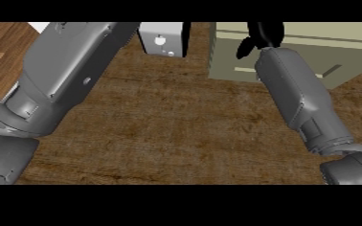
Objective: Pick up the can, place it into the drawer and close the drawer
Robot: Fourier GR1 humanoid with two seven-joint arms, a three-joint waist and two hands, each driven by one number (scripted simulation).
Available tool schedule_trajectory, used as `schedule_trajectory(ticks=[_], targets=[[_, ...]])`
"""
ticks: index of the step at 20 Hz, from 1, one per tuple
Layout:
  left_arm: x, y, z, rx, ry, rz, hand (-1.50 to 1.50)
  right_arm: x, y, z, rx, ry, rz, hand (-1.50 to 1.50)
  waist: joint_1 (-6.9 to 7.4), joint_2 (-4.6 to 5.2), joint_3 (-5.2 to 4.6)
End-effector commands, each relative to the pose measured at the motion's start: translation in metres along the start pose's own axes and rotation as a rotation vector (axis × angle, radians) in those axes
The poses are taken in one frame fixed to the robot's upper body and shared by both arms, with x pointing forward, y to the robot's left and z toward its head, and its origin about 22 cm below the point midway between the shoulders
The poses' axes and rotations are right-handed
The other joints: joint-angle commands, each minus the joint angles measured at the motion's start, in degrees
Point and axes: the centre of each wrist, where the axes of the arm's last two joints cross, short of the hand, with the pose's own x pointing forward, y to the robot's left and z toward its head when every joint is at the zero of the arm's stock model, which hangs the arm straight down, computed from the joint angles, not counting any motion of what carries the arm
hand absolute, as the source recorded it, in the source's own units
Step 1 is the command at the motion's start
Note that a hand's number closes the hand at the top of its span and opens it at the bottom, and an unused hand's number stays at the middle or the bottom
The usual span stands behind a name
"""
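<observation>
Starting at the right hand (pixel 263 34): showing black and only in part, cut off by the upper edge, so not possible to tell whether spread, pressed together or pinching anything. Lying in the view over the top of the drawer (pixel 228 61), toward its left end; touching it or hanging above it, again not possible to tell.

Slanting away from there with the right forearm (pixel 300 96), grey, down and to the right across the drawer's front and out at the lower right corner.

Showing the drawer as a pale olive block at the upper right, lighter on top, with a short dark slit on the face right of the forearm; pulled out or pushed in, not possible to tell.

Not showing the can anywhere — hidden or lying outside the view, not possible to tell which.

Showing a white box (pixel 161 37) at the top middle, just left of the drawer and apart from it, with a dark strip along its right side and two small marks on its pale face.

Crossing the left side with the left forearm (pixel 67 72), grey and broad, slanting from the lower left corner to the upper edge and overlapping the box's left edge — with the left hand out of view.

Showing the counter (pixel 176 124) beneath, brown and grained, with lighter wood at the far left.
</observation>
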Motion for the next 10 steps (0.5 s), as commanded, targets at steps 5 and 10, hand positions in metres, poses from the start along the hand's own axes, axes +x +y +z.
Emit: schedule_trajectory(ticks=[5, 10], targets=[[-0.017, 0.027, 0.008, -0.008, 0.008, -0.001, -1.50, 0.026, -0.027, -0.032, -0.120, -0.015, -0.208, -1.50, 1.07, -0.20, -0.07], [-0.024, 0.027, 0.019, -0.022, 0.011, 0.005, -1.50, 0.020, -0.026, -0.032, -0.115, -0.028, -0.229, -1.50, 0.91, -0.47, -0.08]])
